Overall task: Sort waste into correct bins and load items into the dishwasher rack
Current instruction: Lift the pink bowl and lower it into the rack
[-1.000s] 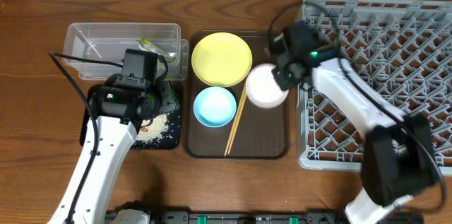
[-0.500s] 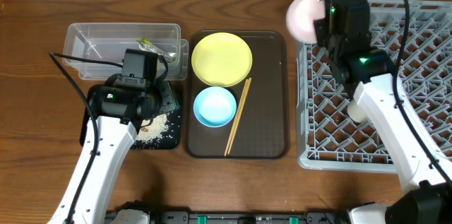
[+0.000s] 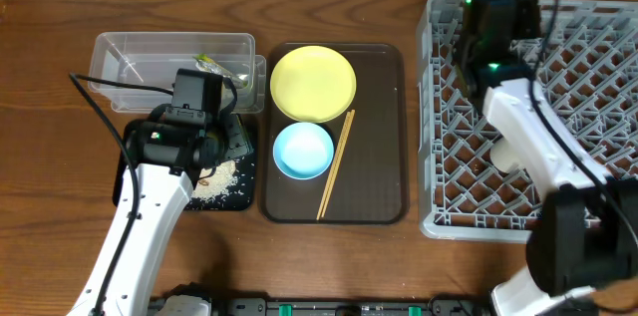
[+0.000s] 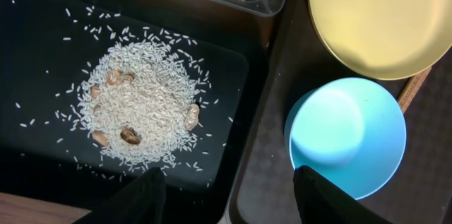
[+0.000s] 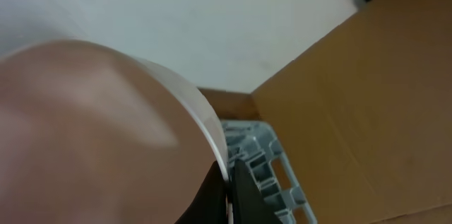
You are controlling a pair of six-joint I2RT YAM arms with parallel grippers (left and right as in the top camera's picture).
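Gripper on the right arm (image 5: 227, 199) is clamped on the rim of the white bowl (image 5: 92, 132), one finger each side of the edge, and that's all that's holding it.

My worry is that it's a thin pinch on a smooth rim with the whole bowl hanging off to one side. Any quick wrist turn could let it swivel or slip out. It's also up by the far edge of the dishwasher rack (image 3: 435, 186), so a sloppy release might land it on the rack wall or off the back instead of between the pegs. Coming down it could also clip what looks like the small white cup (image 3: 503, 154) sitting in the rack, partly hidden by the arm.

In the wrist view the bowl fills the left side, touching the fingers, with a corner of the rack below. From overhead I can't make the bowl out at all.

Left gripper (image 4: 233, 199) hangs partly open, holding nothing, over the black tray (image 4: 42, 54) with the rice (image 4: 145, 104), just beside the light blue bowl (image 4: 346, 136). Yellow plate (image 3: 313, 83) and chopsticks (image 3: 335, 164) sit on the brown serving tray (image 3: 384, 186), and the wrapper (image 3: 209, 63) is in the clear tub (image 3: 120, 57).
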